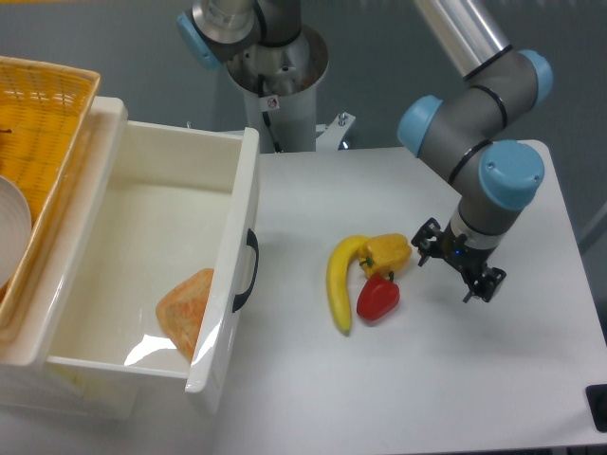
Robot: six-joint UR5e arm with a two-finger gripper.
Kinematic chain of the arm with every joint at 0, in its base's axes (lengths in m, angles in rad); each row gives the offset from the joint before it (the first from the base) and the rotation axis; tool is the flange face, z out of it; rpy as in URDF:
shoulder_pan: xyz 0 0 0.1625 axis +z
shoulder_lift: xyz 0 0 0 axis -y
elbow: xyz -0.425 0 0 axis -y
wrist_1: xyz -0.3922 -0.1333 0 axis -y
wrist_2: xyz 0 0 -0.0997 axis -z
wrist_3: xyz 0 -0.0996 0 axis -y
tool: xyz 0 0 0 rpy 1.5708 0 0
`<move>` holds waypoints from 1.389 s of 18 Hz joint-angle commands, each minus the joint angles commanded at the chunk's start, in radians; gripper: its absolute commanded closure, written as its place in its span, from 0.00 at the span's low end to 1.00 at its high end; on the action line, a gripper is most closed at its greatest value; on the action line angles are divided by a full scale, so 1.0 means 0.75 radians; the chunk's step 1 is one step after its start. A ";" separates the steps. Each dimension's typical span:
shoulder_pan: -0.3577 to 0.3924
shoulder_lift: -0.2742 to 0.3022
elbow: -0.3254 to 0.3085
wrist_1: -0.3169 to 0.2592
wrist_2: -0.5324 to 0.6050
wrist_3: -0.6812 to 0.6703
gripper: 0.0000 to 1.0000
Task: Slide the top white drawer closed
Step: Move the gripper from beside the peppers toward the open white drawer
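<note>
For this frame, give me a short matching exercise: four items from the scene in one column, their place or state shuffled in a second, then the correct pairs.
Items:
1. top white drawer
2. orange wedge
3. red pepper
4. gripper

Places or states:
A. lying inside the drawer
B. pulled fully open
C. over the table, right of the produce
D. on the table next to the banana

Pairs: 1-B, 2-A, 3-D, 4-C

White table (427, 379); banana (339, 280), yellow pepper (387, 253), red pepper (378, 298)

The scene is evenly and brightly lit from overhead; glare is seen on the top white drawer (220, 332), and focus is sharp.
</note>
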State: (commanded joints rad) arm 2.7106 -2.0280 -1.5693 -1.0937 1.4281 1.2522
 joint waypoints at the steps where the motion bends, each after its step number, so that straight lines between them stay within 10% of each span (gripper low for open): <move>1: -0.006 0.008 -0.004 0.000 0.000 -0.076 0.00; 11: -0.160 0.035 0.000 0.004 -0.002 -0.592 0.04; 19: -0.219 0.094 -0.008 0.000 -0.262 -0.745 0.91; 25: -0.231 0.131 -0.010 -0.059 -0.497 -0.749 1.00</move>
State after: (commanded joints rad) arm 2.5373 -1.9298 -1.5769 -1.1380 1.0555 0.6903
